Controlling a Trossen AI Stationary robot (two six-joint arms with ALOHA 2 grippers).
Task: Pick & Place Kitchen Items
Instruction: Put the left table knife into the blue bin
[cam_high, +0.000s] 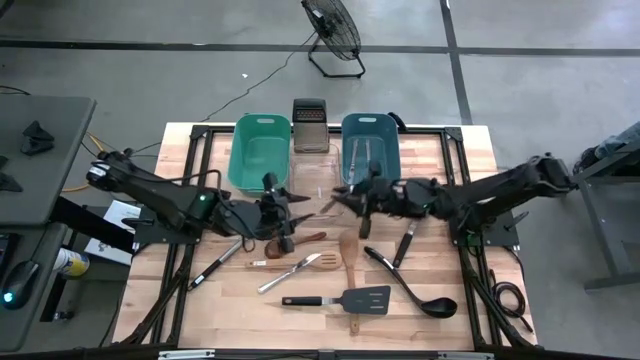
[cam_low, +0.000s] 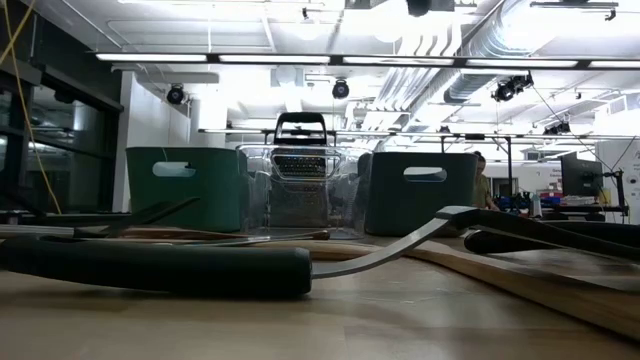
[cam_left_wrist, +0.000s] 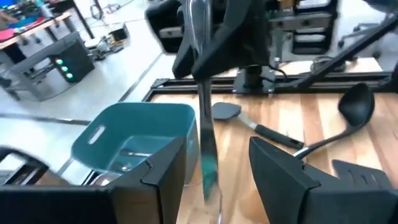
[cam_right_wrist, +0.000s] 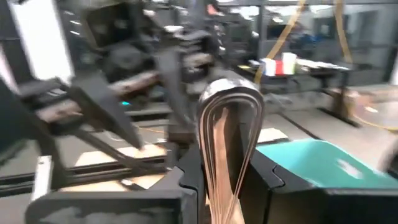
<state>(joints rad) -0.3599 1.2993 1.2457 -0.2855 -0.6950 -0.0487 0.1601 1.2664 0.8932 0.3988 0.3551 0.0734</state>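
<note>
Both arms reach toward the middle of the tabletop. The right gripper (cam_right_wrist: 227, 186) is clamped on silver metal tongs (cam_right_wrist: 229, 134), raised above the wood. The left gripper (cam_left_wrist: 214, 177) faces it with fingers apart around the tongs' far end. The other utensils (cam_high: 345, 297) lie near the front edge; teal (cam_high: 260, 150) and blue (cam_high: 370, 145) tubs sit along the back edge.

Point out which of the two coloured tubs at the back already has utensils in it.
The blue tub, the one on the right arm's side of the steel grater, has metal utensils lying inside. The teal tub left of the grater shows only its bare floor.
</note>
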